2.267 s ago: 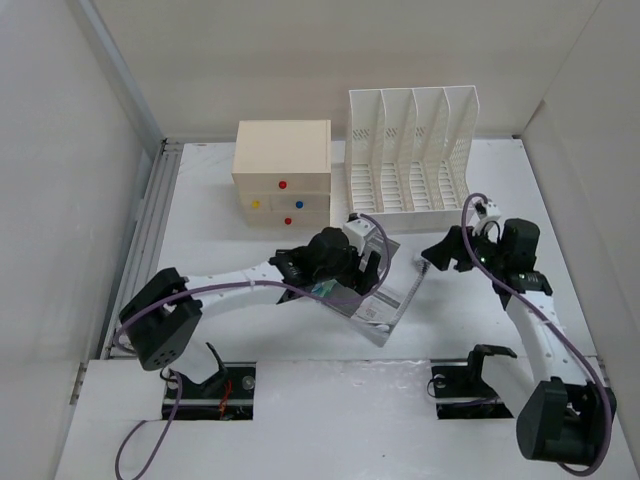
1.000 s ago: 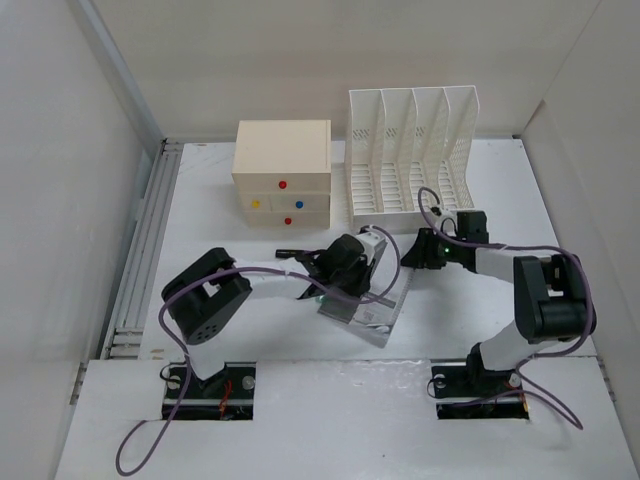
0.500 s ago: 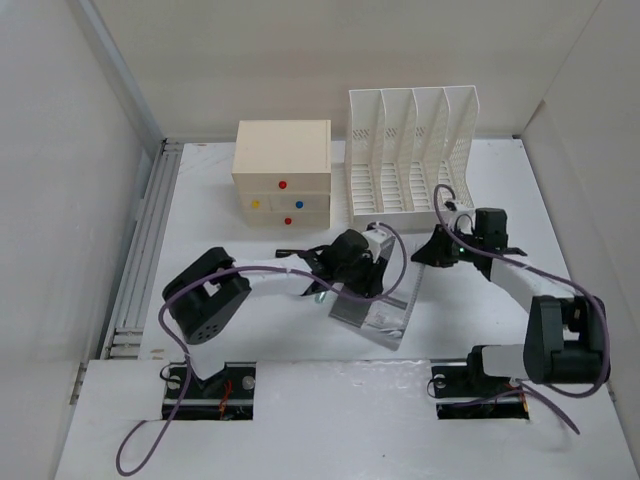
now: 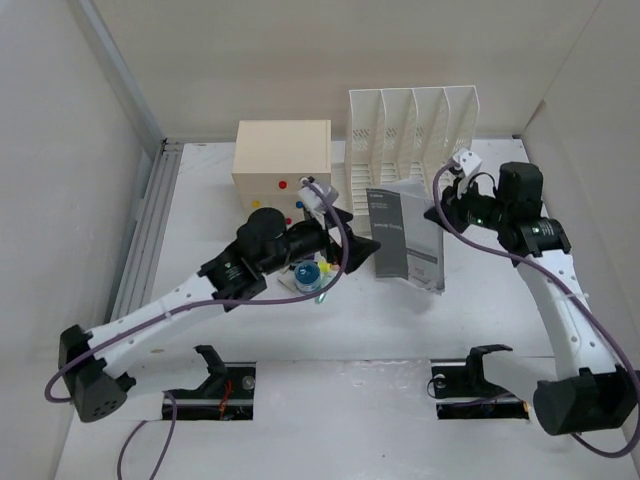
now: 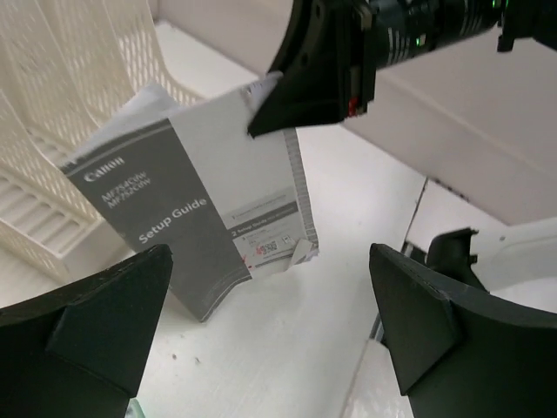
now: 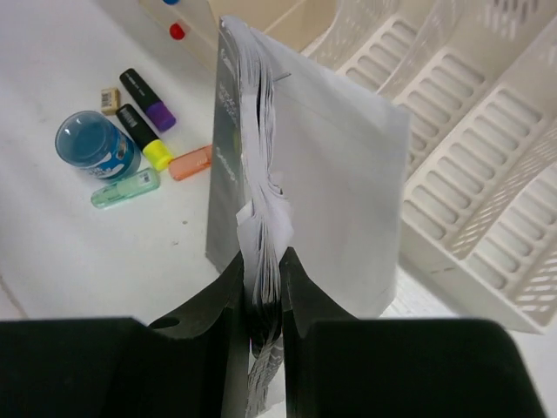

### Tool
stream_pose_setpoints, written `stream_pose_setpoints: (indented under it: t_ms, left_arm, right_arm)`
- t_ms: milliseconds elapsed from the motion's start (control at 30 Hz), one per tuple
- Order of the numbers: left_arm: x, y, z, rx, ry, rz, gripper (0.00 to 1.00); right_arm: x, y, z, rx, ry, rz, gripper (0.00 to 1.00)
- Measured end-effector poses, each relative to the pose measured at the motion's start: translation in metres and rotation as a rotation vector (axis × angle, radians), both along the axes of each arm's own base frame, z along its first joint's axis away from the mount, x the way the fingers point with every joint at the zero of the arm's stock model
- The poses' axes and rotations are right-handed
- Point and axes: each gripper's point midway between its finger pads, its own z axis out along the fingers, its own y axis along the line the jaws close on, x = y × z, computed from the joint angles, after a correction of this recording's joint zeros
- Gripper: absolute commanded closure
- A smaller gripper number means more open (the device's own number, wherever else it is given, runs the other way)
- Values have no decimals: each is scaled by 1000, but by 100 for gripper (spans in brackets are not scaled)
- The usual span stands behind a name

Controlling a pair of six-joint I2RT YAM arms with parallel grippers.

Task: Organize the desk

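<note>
In the middle, the flat white worktop (image 4: 200, 200) carried everything. The left gripper (image 4: 350, 238) hung over it, spread wide and holding nothing. Just right of that, the grey-and-white Setup Guide booklet (image 4: 405, 240) stood upright in front of the white slotted file rack (image 4: 412, 140). The right gripper (image 4: 438, 213) pinched its loose page edges near the top. My take: lift it over the rack's near lip, keep it vertical and pick one slot, or the pages would fan out.

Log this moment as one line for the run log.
right end effector: shut on Canon setup guide, upright before file rack | left end effector: open, facing guide | highlighters: loose on desk
</note>
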Motion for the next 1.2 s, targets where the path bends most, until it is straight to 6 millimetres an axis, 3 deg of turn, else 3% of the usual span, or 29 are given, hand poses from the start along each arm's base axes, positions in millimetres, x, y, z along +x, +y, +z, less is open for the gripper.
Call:
stream_pose_setpoints:
  t_ms: [67,167,400,533,667,867,1033,1200]
  left_arm:
    - [-2,13,17,-32,-44,30,3]
    - [-1,27,26,-44,-83,82,2]
    - [6,39,13,8,-87,142,2]
    - [8,41,10,21,-87,155,2]
    - [9,42,9,27,-86,162,2]
    - [11,43,8,32,-89,173,2]
    - [12,44,8,36,-92,176,2]
    - [12,44,7,38,-92,178,2]
  right_arm:
    - [-4,4,21,-31,-46,8,100]
    - [1,7,56,-48,-102,6,100]
    - [33,1,133,-56,-242,-116,100]
    - [60,-12,155,-54,-291,-244,100]
    - [90,-27,149,-74,-296,-383,100]
    - [134,-36,123,-119,-286,-542,100]
    - [167,-27,90,-151,-251,-596,100]
    - [192,-5,83,-146,-295,-638,100]
